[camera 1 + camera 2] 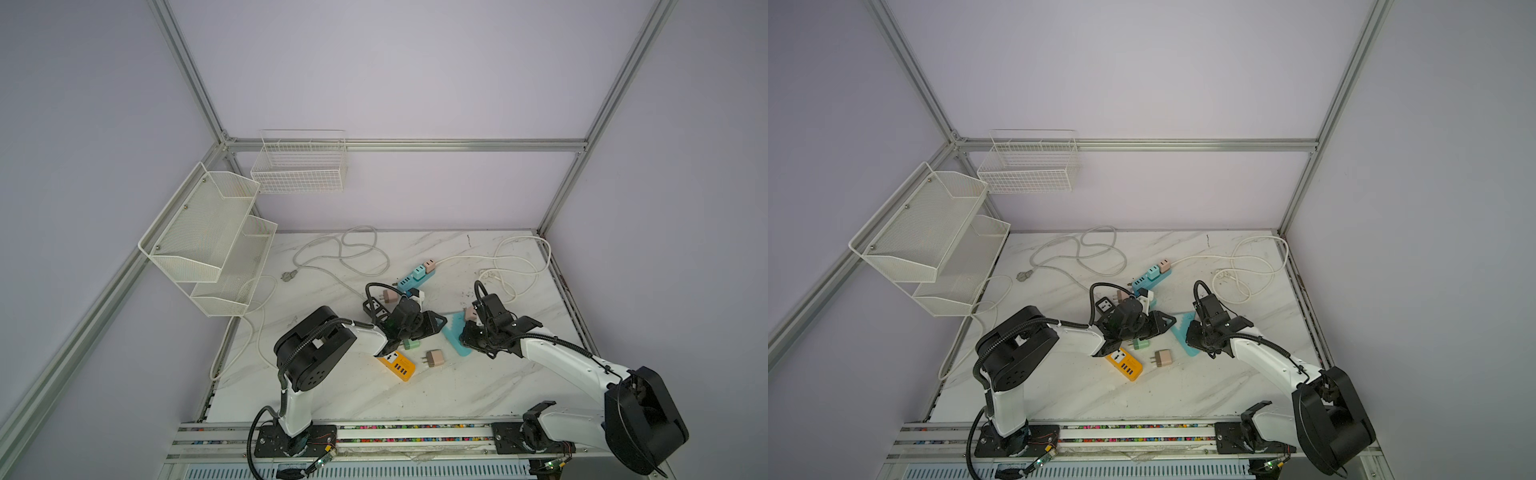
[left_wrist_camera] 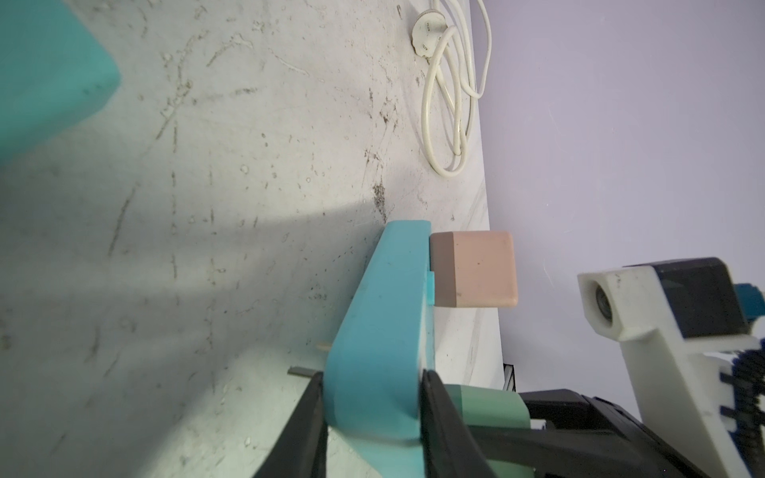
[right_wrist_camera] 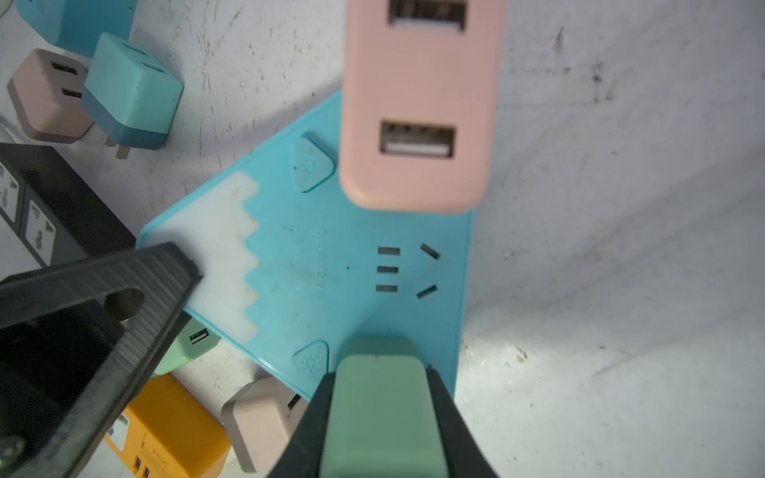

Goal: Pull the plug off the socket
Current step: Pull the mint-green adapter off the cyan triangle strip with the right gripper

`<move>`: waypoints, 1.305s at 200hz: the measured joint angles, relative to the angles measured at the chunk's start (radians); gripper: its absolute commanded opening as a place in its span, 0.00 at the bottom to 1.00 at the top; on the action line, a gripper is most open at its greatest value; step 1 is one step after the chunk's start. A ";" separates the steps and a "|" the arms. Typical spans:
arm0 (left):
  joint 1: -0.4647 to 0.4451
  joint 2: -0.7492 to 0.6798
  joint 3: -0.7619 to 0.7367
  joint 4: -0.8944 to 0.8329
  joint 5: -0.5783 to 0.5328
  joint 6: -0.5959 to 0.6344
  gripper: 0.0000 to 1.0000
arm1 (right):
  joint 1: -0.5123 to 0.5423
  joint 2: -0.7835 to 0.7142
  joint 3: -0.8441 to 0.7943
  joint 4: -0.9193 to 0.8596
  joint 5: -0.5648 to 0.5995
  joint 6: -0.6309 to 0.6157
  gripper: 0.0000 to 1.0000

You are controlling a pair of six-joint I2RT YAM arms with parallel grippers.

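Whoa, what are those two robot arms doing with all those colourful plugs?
They are working on unplugging something. The left gripper is clamped on the edge of the blue power strip, probably to keep it steady. The right gripper is shut on the green plug, which looks not yet pulled out of the strip. A pink plug sits in the strip too. Other plugs lie loose on the table.

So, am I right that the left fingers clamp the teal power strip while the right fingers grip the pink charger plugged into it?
No: the right wrist view shows the right fingers gripping the mint-green plastic charger plugged into the teal plastic power strip; the left fingers do clamp it.
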 measured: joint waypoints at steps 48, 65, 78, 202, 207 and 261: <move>0.002 -0.002 -0.003 -0.002 -0.009 0.001 0.10 | 0.024 0.024 0.014 0.000 0.019 -0.001 0.16; 0.002 -0.006 -0.011 0.003 -0.011 0.000 0.10 | 0.005 0.019 0.013 0.000 0.007 -0.006 0.16; 0.002 -0.007 -0.011 0.005 -0.011 0.000 0.09 | -0.013 0.007 0.008 0.000 -0.009 -0.009 0.15; -0.003 -0.014 -0.011 0.011 -0.039 0.000 0.05 | -0.020 0.016 0.040 -0.030 -0.015 -0.026 0.13; -0.004 -0.015 -0.011 0.012 -0.039 0.000 0.05 | -0.023 0.013 0.040 -0.030 -0.018 -0.027 0.13; -0.004 -0.016 -0.011 -0.008 -0.042 0.002 0.04 | 0.046 0.045 0.051 -0.032 0.039 -0.015 0.13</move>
